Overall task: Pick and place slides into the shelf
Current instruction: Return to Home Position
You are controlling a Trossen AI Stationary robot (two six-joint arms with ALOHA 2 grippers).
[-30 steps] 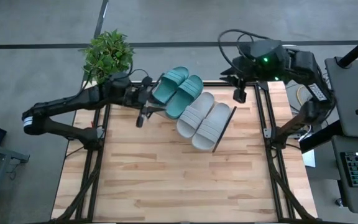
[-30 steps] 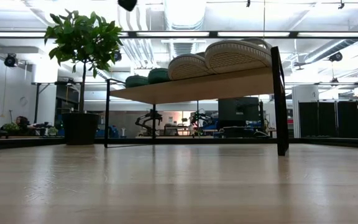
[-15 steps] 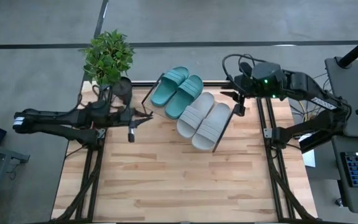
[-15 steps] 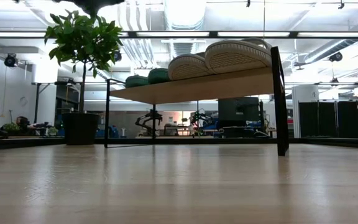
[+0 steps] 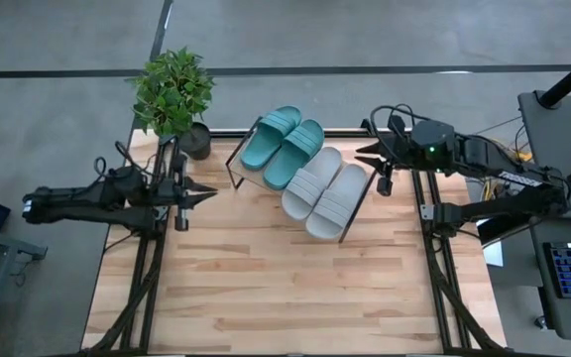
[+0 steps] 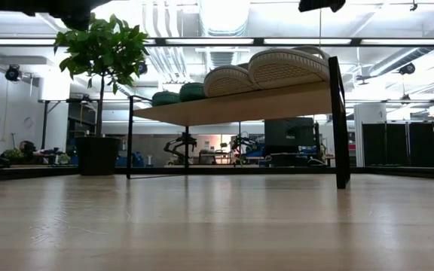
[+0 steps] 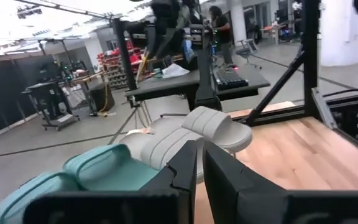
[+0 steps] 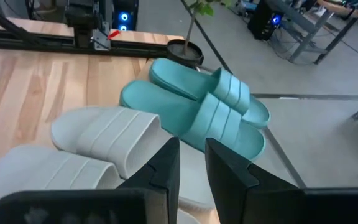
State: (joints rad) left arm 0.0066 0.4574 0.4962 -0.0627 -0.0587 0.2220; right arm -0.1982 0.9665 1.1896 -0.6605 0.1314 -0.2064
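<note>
All the slides lie in a row on the slanted shelf [image 6: 236,108] at the table's far middle. The teal pair [image 5: 284,147] is at its left and the light grey pair [image 5: 325,193] at its right. From table height their soles [image 6: 277,68] show resting on the board. My left gripper [image 5: 210,192] hangs shut at the table's left, pointing level toward the shelf, clear of it. My right gripper [image 5: 362,152] hovers by the shelf's right end and tips down toward the slides. Its fingers [image 8: 166,165] stand slightly apart with nothing between them.
A potted plant [image 5: 171,89] stands at the table's far left corner, close behind my left arm. The shelf's black wire frame [image 6: 341,120] rises at its right end. Bare wooden tabletop [image 5: 285,288] spreads from the shelf to the near edge.
My left gripper has drawn back from the teal slides toward the table's left edge and come lower, turning to point level. My right arm has folded downward, its gripper sinking beside the shelf's right end. The slides have stayed where they lie.
</note>
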